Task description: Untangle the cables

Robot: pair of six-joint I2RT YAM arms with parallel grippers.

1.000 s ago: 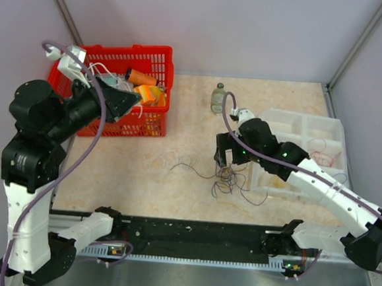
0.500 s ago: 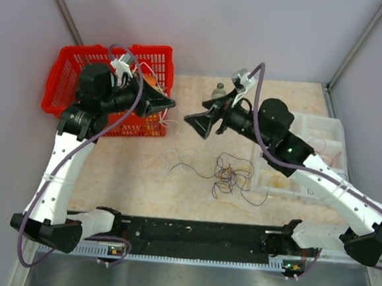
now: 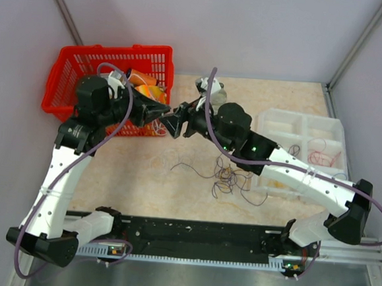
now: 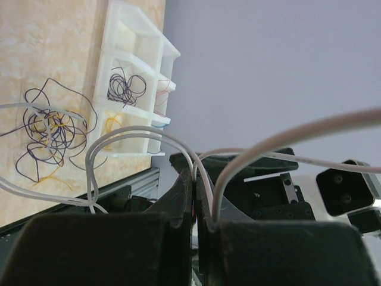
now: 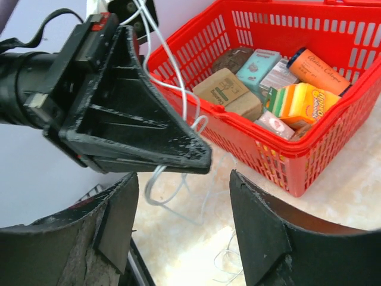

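Cables (image 3: 228, 176) are lying in a loose tangle on the table just ahead of the arm bases, dark strands mixed with some yellow, touching nothing but the table. To their right the tray (image 3: 303, 117) is holding a few separated loops in its compartments (one dark, one yellowish, one reddish, by the left wrist view). Further out and above the table, both grippers are meeting tip to tip. Left gripper (image 4: 194, 190) is pinching fully closed, with a white wire (image 4: 286, 138) running out from between its fingers and looping down. Right gripper (image 5: 181, 179) is gaping wide, holding nothing, its fingers framing the left tip and the hanging wire. Step in hand is looking like a transfer or a two-handed pull on that wire. To do it well, the right fingers should be closing on the free strand just below the left tip, not on the left finger itself, then drawing away slowly so no loop is tightening. Beyond, the basket (image 3: 129, 47) is sitting with boxed goods inside; wire could snag its rim.
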